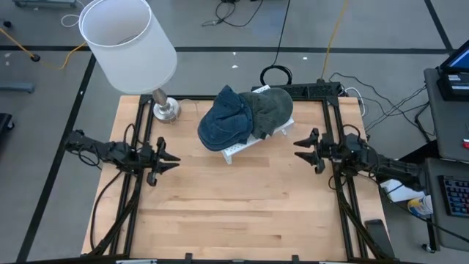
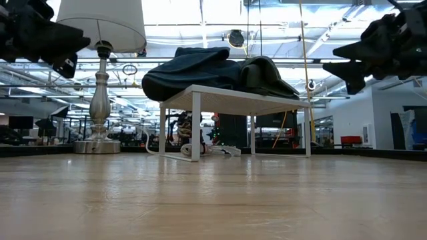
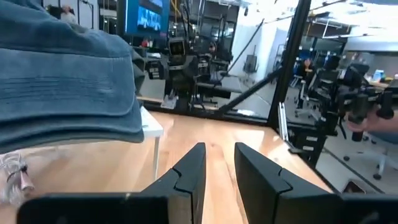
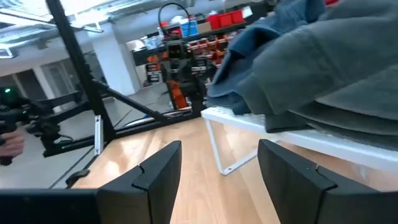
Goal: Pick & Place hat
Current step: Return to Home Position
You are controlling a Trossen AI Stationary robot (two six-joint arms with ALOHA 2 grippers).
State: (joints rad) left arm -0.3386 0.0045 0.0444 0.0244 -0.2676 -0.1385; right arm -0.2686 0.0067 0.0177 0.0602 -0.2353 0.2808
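Caps [image 1: 236,116] on shelf [image 1: 240,149], lamp [image 1: 129,42] left

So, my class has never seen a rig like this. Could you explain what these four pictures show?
It is a robot with two dark arms at a wooden table. One picture looks straight down, one looks level across the tabletop, and two come from cameras on the wrists. On the table stand a lamp and a small white shelf carrying a blue cap and a greyish cap, overlapping. The left end effector and right end effector hover either side of the shelf, both open, holding nothing.
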